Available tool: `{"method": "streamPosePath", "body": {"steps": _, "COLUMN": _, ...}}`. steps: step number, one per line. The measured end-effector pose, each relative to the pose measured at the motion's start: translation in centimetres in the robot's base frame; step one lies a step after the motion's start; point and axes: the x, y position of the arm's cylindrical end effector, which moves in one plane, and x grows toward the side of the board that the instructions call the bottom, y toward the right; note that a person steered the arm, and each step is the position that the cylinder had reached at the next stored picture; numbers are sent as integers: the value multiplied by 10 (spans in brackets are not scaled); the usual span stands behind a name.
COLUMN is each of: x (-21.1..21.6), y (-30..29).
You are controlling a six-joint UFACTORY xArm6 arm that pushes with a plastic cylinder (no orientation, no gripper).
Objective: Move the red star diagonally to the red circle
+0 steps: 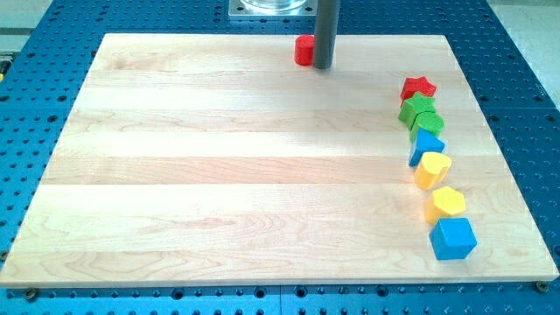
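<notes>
Tip (323,66) of my rod touches the red circle (304,50) at the top middle. It holds nothing. Red star (418,87) sits far right.

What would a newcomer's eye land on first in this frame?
Probably the column of blocks down the board's right side, from the red star at its top to a blue cube at its bottom. Next, my tip at the view's top edge, right beside the red circle. The rest of the wooden board is bare.
</notes>
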Motion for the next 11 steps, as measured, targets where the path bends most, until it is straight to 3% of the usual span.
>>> {"method": "streamPosePath", "body": {"steps": 1, "x": 9, "y": -45}}
{"method": "streamPosePath", "body": {"steps": 3, "x": 29, "y": 195}}
{"method": "streamPosePath", "body": {"steps": 4, "x": 86, "y": 217}}
{"method": "streamPosePath", "body": {"steps": 7, "x": 90, "y": 46}}
{"method": "streamPosePath", "body": {"steps": 8, "x": 92, "y": 33}}
{"method": "streamPosePath", "body": {"steps": 9, "x": 114, "y": 60}}
{"method": "streamPosePath", "body": {"steps": 10, "x": 139, "y": -18}}
{"method": "streamPosePath", "body": {"steps": 11, "x": 104, "y": -96}}
